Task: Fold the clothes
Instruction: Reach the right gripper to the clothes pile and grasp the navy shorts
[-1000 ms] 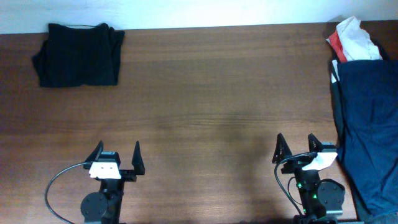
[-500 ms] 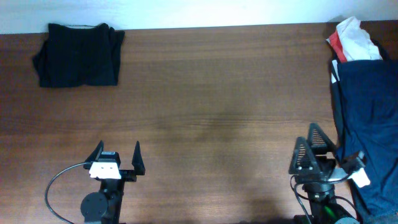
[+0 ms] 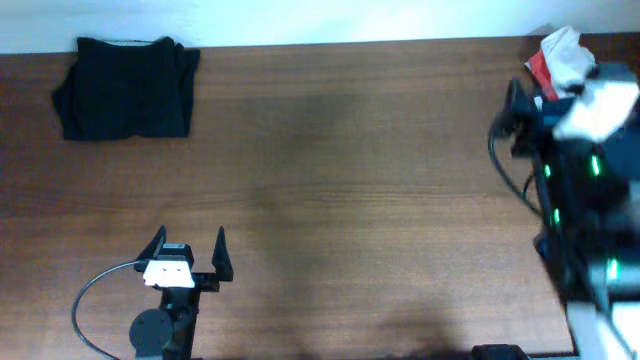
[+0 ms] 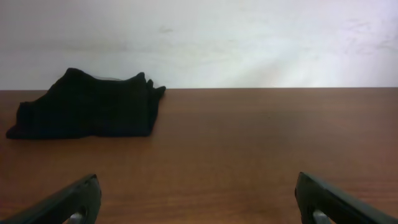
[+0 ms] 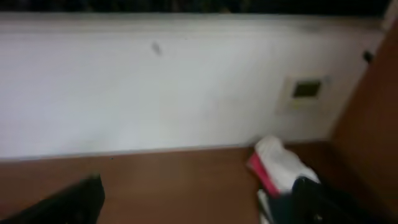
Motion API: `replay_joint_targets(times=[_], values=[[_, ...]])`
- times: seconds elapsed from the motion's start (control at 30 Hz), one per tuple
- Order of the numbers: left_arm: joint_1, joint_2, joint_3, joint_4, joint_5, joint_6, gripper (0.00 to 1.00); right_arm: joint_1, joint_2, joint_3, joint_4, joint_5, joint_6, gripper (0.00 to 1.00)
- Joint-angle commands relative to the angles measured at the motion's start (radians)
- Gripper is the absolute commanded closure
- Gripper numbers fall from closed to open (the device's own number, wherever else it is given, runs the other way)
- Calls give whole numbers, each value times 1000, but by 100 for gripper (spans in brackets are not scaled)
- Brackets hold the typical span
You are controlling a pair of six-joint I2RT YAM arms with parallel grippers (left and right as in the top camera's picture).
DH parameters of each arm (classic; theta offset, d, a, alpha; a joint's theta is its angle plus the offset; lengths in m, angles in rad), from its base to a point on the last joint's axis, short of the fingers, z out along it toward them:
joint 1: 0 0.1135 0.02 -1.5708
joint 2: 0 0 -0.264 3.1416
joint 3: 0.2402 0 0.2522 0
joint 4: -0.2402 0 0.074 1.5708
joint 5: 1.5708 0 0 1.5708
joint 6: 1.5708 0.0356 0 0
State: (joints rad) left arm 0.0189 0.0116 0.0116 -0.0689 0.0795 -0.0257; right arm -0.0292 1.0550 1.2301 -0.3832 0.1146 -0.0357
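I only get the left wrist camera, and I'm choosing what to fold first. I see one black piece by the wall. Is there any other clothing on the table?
Observer: Yes. A white and red shirt lies at the far right corner, by the wall.
Operator: Where is the right arm?
Observer: Overhead it shows as a blur along the right edge, near that shirt. The right claw is open and empty.
Operator: And where does my own claw sit on the table?
Observer: The left claw is open near the front edge, well apart from the black piece at the far left corner.
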Motion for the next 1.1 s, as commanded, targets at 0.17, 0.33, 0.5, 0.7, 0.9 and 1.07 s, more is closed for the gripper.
replay_joint_targets(times=[0.17, 0.33, 0.5, 0.7, 0.9, 1.07], values=[[-3, -6, -2, -3, 18, 13, 1, -143, 561, 489, -530, 131, -189, 1], [-3, -6, -2, -3, 18, 13, 1, -225, 694, 489, -512, 134, -189, 1], [-3, -6, -2, -3, 18, 13, 1, -293, 833, 490, -461, 134, -188, 1], [-3, -6, -2, -3, 18, 13, 1, -315, 999, 490, -356, 134, -185, 1], [-3, -6, -2, -3, 18, 13, 1, -348, 1130, 490, -228, 174, -113, 1], [-3, -6, -2, -3, 18, 13, 1, -383, 1190, 489, -181, 133, -105, 2]])
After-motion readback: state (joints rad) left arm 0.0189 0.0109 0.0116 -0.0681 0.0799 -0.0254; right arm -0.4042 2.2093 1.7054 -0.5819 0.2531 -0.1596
